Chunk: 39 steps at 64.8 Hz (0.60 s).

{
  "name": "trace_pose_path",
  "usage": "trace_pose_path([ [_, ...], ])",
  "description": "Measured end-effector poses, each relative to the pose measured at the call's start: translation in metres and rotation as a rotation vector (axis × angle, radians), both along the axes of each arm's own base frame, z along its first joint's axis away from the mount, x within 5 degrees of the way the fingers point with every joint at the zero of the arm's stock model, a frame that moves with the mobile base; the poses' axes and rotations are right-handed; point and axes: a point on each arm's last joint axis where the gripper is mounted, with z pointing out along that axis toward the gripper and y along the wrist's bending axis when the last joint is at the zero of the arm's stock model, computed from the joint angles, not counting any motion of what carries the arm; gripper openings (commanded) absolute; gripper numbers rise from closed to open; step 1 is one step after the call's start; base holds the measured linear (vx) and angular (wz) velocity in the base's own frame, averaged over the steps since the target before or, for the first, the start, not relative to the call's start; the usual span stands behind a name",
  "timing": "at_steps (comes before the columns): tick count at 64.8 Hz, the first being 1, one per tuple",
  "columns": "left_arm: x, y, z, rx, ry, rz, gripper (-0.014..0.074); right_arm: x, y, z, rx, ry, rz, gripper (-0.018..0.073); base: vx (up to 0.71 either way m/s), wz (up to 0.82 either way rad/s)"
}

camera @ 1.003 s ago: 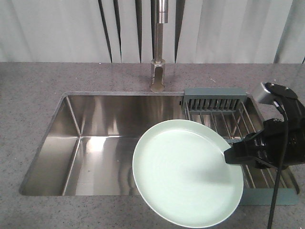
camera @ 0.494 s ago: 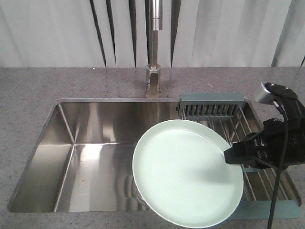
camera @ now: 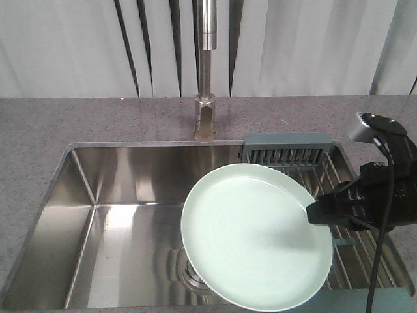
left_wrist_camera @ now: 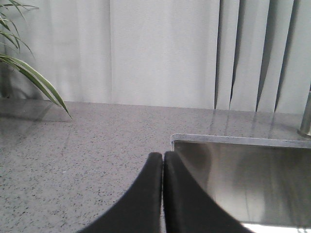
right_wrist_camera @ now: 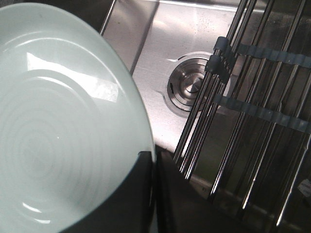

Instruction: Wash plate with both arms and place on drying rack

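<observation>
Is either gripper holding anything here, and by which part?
The right gripper pinches the plate by its rim. The left gripper is shut, holding nothing.

We see the right claw [camera: 311, 214] as matte black all over — a blocky housing that narrows to a blunt, wedge-shaped tip. A small light-grey block [camera: 363, 126] caps its top, and a thin black cable [camera: 376, 261] trails off the body. The left claw [left_wrist_camera: 163, 156] shows two smooth black fingers [left_wrist_camera: 146, 194] — outer edges curved, inner faces flat.

A kitchen: steel sink [camera: 130, 195], tap [camera: 206, 65], drying rack [camera: 287, 140], speckled stone counter [camera: 39, 130].
</observation>
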Motion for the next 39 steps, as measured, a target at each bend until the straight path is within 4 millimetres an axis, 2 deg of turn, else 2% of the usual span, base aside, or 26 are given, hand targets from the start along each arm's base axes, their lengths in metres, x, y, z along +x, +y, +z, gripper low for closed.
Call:
trace_pose_path([
  [39, 0.0, 0.0, -0.0004, 0.0, 0.001, 0.0, -0.0006, 0.0, 0.0002, 0.0002, 0.003, 0.0, -0.001, -0.0008, 0.03, -0.01],
])
